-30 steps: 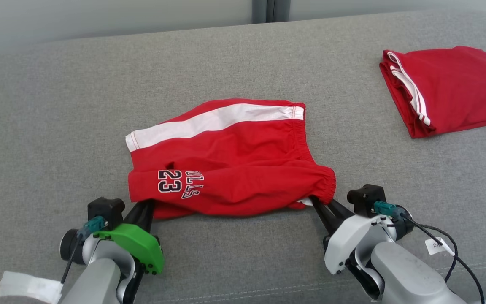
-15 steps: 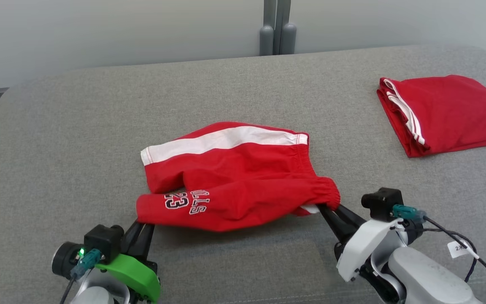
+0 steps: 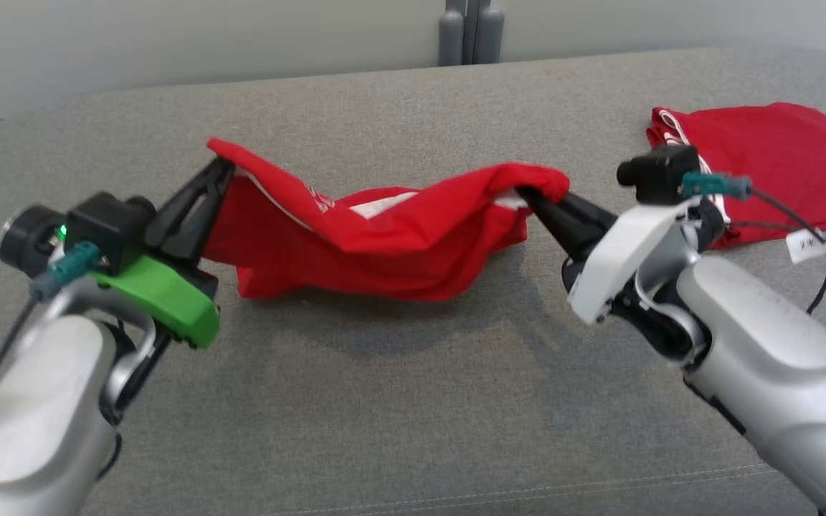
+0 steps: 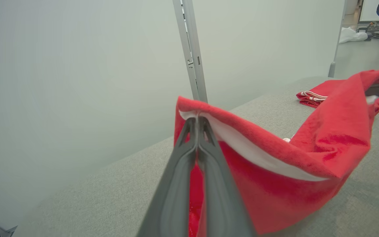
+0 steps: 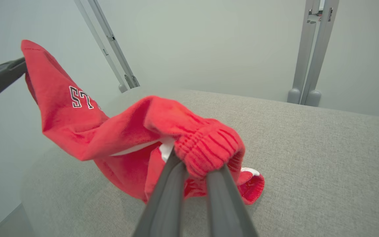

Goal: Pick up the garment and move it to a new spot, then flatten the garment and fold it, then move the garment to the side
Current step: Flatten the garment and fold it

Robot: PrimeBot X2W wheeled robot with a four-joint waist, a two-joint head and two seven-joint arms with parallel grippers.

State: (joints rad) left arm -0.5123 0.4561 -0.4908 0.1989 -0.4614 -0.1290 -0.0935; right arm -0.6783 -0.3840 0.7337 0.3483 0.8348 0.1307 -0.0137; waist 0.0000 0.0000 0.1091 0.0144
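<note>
The left gripper point(image 3: 221, 168), at the middle left of the head view, is clamping tight on one corner of the red shorts point(image 3: 384, 244). Its two dark fingers are pressing together over the hem beside a white stripe. The right gripper point(image 3: 528, 193), just right of centre, is pinching the gathered elastic waistband of the same shorts, with the bunched cloth wedged between its fingers.

The shorts are hanging between the two grippers across the middle of the frame and sagging in the centre. Both held ends are lifted off the grey cushion point(image 3: 384, 401), while the lowest fold is touching it. White lettering is showing on the cloth near the left-hand end.

A folded red garment point(image 3: 793, 158) with white trim is lying on the cushion at the upper right of the frame, partly behind the right wrist and apart from the shorts. A pair of grey posts point(image 3: 470, 32) is standing against the pale wall point(image 3: 169, 43) at the top centre.
</note>
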